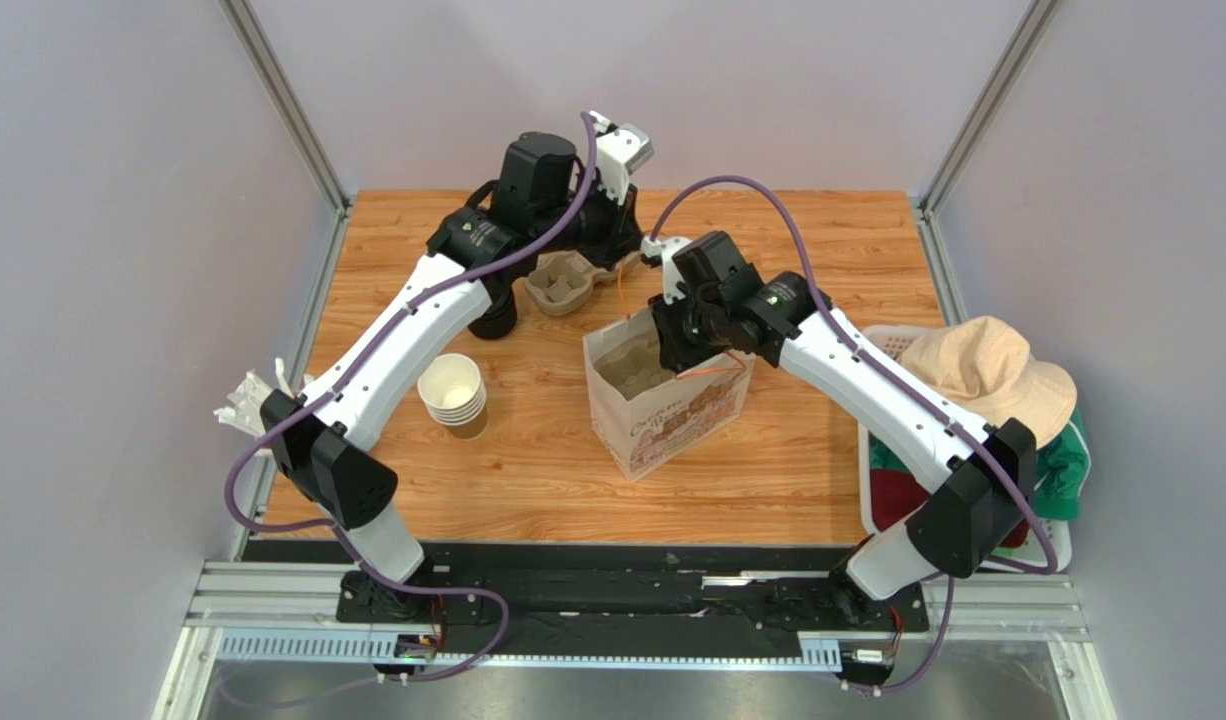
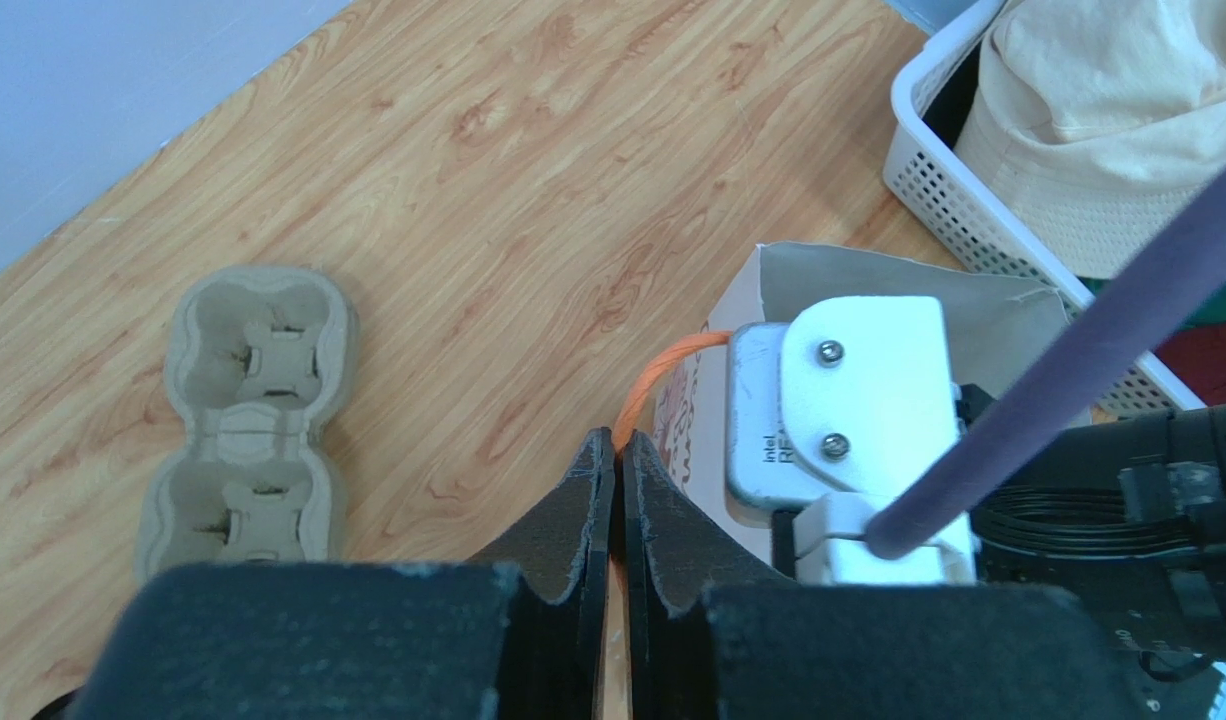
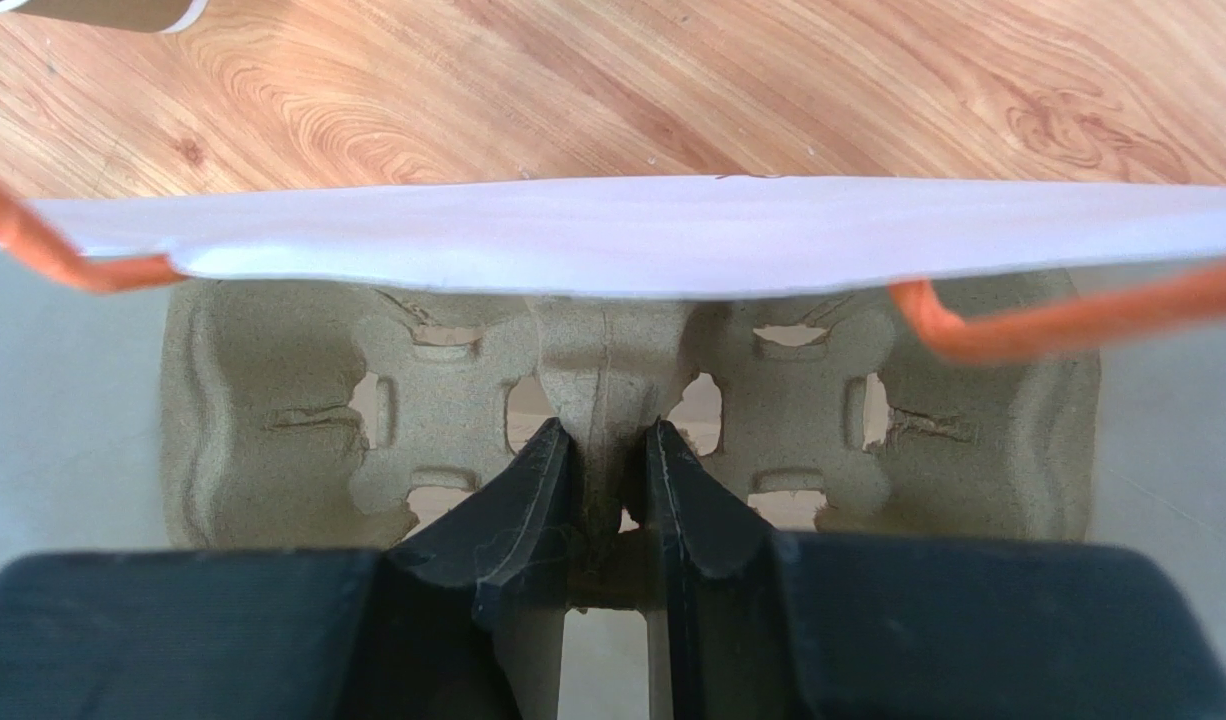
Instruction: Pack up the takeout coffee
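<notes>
The takeout coffee is out of view in every frame. A white paper bag (image 1: 667, 408) with orange handles stands mid-table. My left gripper (image 2: 619, 450) is shut on one orange handle (image 2: 657, 375) at the bag's far rim (image 2: 875, 278); from above, that left gripper (image 1: 628, 258) sits just behind the bag. My right gripper (image 3: 612, 443) reaches down into the bag and is shut on the centre ridge of a pulp cup carrier (image 3: 274, 405), which lies inside. From above, the right gripper (image 1: 679, 353) is in the bag's mouth.
A second pulp carrier (image 1: 562, 282) (image 2: 251, 428) lies on the table behind the bag. A stack of lidless brown cups (image 1: 454, 393) stands to the left. A white basket (image 1: 890, 495) (image 2: 935, 165) holding a beige hat (image 1: 987, 375) sits at the right edge.
</notes>
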